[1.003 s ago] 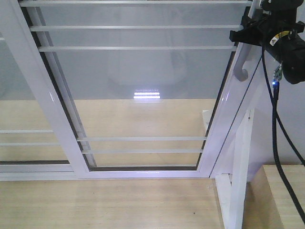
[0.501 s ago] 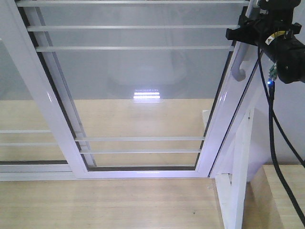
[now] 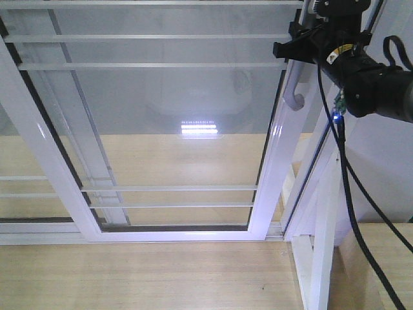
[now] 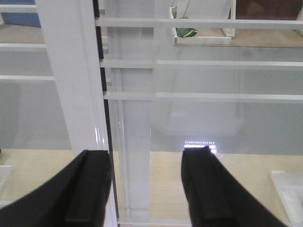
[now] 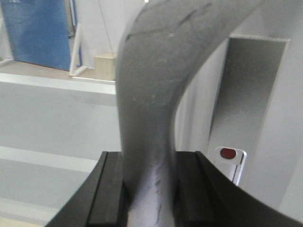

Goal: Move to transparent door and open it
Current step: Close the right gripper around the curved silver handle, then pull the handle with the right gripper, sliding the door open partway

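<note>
Two arms show here, and only your right one holds anything. Your right gripper [image 3: 298, 50] sits at the top right of the front view, pinching the curved grey pull handle [image 3: 295, 90]. In the right wrist view its black fingers [image 5: 111, 189] press against both sides of the handle, which rises from between them and bends towards the upper right. The handle's hooked lower end hangs just below the gripper in the front view.

The transparent door [image 3: 266, 174] fills most of that view: glass in a white frame, crossed by thin white bars near the top and bottom. Its handle stile stands apart from the white jamb [image 3: 308, 181] on its right, and a strip of pale wooden floor [image 3: 161, 271] shows between them. A second glass panel [image 3: 68, 123] lies behind the door's left side, overlapping it.

Your left gripper [image 4: 147, 189] is spread wide, facing a white stile [image 4: 71, 94] and the glass. A black cable [image 3: 342, 174] trails down from the right arm.
</note>
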Controlling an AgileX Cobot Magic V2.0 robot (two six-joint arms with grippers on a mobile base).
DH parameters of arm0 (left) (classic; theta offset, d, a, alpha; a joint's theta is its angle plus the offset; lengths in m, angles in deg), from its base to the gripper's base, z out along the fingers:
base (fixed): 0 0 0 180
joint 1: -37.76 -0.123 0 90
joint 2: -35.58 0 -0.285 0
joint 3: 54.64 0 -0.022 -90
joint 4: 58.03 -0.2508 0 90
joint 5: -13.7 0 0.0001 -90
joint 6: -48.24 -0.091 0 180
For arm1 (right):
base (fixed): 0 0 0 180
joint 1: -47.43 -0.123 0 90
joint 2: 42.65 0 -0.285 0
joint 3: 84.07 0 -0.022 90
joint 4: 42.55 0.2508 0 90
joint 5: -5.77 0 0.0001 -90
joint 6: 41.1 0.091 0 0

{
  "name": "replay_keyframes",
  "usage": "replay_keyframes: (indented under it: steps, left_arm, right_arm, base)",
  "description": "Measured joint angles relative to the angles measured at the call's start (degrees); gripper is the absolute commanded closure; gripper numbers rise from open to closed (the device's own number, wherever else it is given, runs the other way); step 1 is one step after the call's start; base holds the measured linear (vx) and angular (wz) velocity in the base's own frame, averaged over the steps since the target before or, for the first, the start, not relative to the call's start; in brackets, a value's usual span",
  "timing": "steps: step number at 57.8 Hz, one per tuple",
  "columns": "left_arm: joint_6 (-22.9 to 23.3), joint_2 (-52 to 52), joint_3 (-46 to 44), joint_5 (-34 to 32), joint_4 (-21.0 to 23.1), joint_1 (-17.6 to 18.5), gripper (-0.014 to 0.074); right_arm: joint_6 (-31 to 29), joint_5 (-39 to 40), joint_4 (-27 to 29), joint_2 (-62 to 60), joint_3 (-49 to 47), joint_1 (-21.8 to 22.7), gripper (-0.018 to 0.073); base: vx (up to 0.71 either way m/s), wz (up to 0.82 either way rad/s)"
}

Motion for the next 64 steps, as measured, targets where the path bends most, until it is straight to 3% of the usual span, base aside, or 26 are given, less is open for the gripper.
replay_keyframes:
  steps: [20,55,64]
  left_arm:
    - [0.0,0.0,0.0,0.0,0.0,0.0,0.0132]
    - [0.0,0.0,0.0,0.0,0.0,0.0,0.0132]
    - [0.0,0.0,0.0,-0.1,0.0,0.0,0.0132]
  right_arm:
    - [-0.3,4.1,1.3,2.0,-1.0,-6.4,0.0351]
    - [-0.4,6.5,6.7,2.8,-0.9,-13.3,0.0350]
    - [0.4,5.9,1.5,2.0,-0.4,-17.3,0.0347]
  base:
    - [0.00,0.00]
    - [0.00,0.00]
    - [0.00,0.00]
